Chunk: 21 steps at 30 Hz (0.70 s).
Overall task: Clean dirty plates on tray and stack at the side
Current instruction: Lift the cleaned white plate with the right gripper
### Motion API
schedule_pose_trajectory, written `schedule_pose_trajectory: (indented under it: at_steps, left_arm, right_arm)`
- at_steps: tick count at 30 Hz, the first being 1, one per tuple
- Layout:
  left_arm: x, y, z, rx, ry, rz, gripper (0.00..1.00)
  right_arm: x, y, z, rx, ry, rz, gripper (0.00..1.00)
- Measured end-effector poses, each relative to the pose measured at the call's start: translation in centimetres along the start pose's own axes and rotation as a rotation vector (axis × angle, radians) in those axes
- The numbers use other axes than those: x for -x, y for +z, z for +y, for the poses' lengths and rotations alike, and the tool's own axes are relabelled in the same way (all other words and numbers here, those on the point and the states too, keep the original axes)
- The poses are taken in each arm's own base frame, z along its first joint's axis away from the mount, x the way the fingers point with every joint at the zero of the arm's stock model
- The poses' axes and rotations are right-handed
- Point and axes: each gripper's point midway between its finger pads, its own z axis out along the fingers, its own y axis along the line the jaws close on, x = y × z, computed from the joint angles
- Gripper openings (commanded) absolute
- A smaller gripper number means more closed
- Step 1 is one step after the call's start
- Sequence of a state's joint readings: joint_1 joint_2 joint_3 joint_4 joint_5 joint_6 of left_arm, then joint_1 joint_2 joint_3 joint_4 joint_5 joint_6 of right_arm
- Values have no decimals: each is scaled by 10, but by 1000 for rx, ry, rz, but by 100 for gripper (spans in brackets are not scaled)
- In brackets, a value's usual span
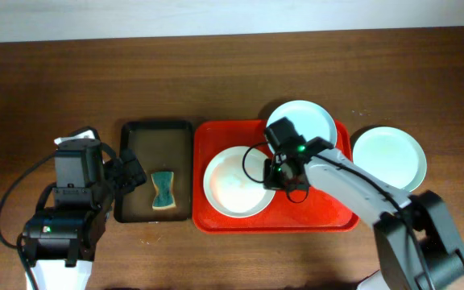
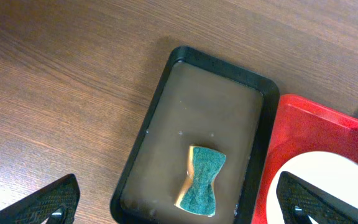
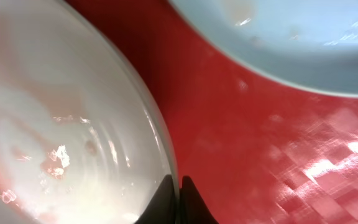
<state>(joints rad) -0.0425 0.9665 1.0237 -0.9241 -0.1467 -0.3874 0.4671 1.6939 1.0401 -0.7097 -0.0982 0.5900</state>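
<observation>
- Taking the tray (image 1: 296,219) (image 2: 303,124) (image 3: 229,137) as reference: red, rectangular, with rounded corners and a raised rim, lying on the wooden table (image 1: 55,80).
- Locating the left plate (image 1: 232,184) (image 2: 322,174) (image 3: 55,124) inside the tray, on the floor of its left half; white, with faint pinkish traces across the face in the right wrist view.
- Locating the far plate (image 1: 308,121) (image 3: 291,37) at the tray's far right, lapping over the far rim; separated from the left plate by a strip of red floor.
- Locating the outer plate (image 1: 389,157) off the tray, on the table just beyond its right end; pale mint.
- Checking the right gripper (image 1: 271,176) (image 3: 180,193) above the tray's middle, at the right-hand rim of the left plate: jaws clenched, tips pressed together right at the rim edge. Actual grip on the rim: cannot tell.
- Checking the left gripper (image 1: 131,179) (image 2: 178,193) well left of the tray: released, jaws spread wide, grasping nothing, hanging over the brown tray (image 1: 135,133) (image 2: 210,112).
- Noting the brown tray just beside the tray's left end, black-rimmed and narrower, with a sponge (image 1: 163,191) (image 2: 202,180) on its floor, green face up, waisted in outline.
</observation>
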Motion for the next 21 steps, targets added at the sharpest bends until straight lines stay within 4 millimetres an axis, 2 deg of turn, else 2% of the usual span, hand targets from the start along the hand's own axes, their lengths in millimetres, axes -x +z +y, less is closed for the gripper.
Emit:
schedule_pose_trajectory:
  at_steps: [2,5,9,11,14,18,21]
  left_arm:
    - [0,0,0,0,0,0,99]
    - [0,0,0,0,0,0,99]
    - [0,0,0,0,0,0,99]
    - [0,0,0,0,0,0,99]
    - [0,0,0,0,0,0,99]
    - [0,0,0,0,0,0,99]
    - [0,0,0,0,0,0,99]
  right_arm:
    - [14,-18,6,32,-2,-48,4]
    - [27,-51,26,129,-43,-113,4]
    - [44,-74,53,245,-41,-183,4]
    - [51,-77,68,289,-32,-224,4]
    - [51,-73,91,310,-17,-254,4]
    - [41,-44,120,273,-24,-278,4]
    - [34,-37,133,215,-60,-348,4]
